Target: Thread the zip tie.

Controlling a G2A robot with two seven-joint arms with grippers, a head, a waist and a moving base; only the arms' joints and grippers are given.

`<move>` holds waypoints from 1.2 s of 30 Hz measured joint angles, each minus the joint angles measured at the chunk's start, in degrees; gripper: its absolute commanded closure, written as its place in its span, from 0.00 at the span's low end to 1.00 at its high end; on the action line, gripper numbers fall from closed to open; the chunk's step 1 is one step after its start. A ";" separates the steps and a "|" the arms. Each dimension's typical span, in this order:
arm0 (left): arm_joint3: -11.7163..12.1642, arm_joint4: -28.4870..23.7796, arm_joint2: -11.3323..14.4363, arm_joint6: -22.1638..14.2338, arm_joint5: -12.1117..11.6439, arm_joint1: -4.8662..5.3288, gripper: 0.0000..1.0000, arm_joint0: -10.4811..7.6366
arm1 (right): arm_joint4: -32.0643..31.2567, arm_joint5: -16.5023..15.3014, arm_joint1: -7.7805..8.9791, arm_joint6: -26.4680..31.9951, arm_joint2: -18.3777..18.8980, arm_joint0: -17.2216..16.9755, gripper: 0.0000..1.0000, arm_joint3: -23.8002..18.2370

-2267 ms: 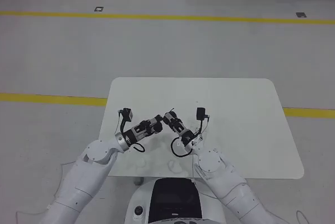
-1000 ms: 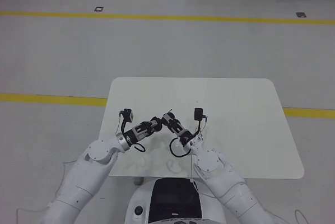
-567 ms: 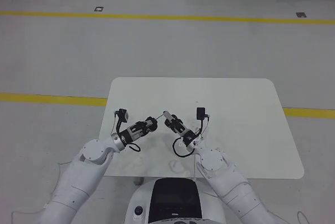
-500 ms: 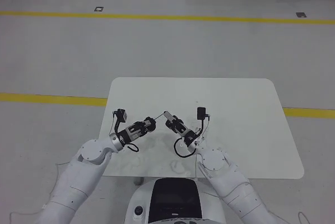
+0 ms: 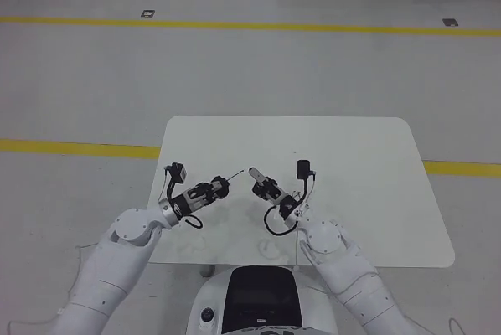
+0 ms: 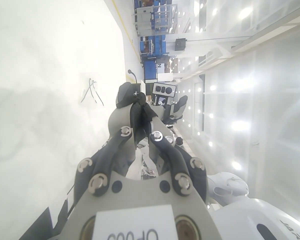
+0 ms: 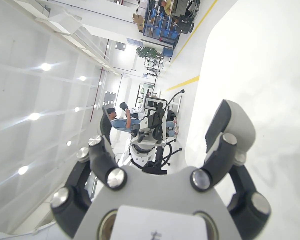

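We see 2 arms held above the near part of a white table [image 5: 359, 159]. The left gripper [image 5: 222, 185] is closed tight on a thin dark zip tie [image 5: 235, 177], whose free end points right toward the right gripper [image 5: 253, 175]. That one is spread wide and holds nothing, just beside the tie's tip. A few loose ties [image 6: 91, 93] lie on the table.

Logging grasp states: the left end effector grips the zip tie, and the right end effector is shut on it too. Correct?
No. The right end effector is open and empty, as the right wrist view shows; the left end effector does grip the zip tie.
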 measured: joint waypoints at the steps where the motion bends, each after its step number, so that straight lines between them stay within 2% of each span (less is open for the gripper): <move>1: 0.19 -0.78 -0.31 -1.45 0.24 0.12 1.00 -0.21 | 2.13 0.24 0.17 2.35 0.70 0.26 0.00 0.55; 5: 2.14 -5.92 -2.80 -11.49 0.78 1.00 1.00 -0.76 | 10.46 1.13 1.27 16.35 4.11 1.86 0.00 3.27; 8: 3.65 -8.44 -3.67 -18.55 1.65 1.51 1.00 -1.24 | 14.37 2.55 1.80 24.49 5.46 3.47 0.00 5.60; 11: 5.97 -10.71 -3.74 -25.35 2.35 1.83 1.00 -2.48 | 16.83 3.46 2.03 30.85 5.47 5.48 0.00 8.00; 14: 8.45 -11.54 -2.93 -29.19 2.57 1.87 1.00 -4.03 | 18.92 3.56 2.01 36.10 4.63 7.59 0.00 10.35; 18: 10.89 -13.06 -1.50 -31.28 1.86 1.59 1.00 -6.06 | 20.46 2.86 1.88 38.97 3.81 8.62 0.00 11.43; 24: 10.97 -12.95 -1.46 -31.03 1.71 1.58 1.00 -6.13 | 20.47 2.98 1.87 38.87 3.80 8.50 0.00 11.35; 27: 10.84 -13.48 -0.52 -30.10 2.90 1.43 1.00 -6.15 | 21.82 4.23 1.93 40.56 3.47 8.61 0.00 12.09; 33: 12.80 -14.96 1.37 -33.55 2.95 1.27 1.00 -7.70 | 28.37 4.24 1.74 48.60 2.52 11.15 0.00 15.72; 34: 13.07 -14.98 1.57 -33.94 2.70 1.27 1.00 -7.95 | 29.53 3.89 1.66 50.23 2.29 11.63 0.00 16.33; 36: 12.97 -13.40 2.28 -34.25 0.74 1.35 1.00 -8.22 | 31.49 3.28 1.58 52.96 2.13 12.04 0.00 16.86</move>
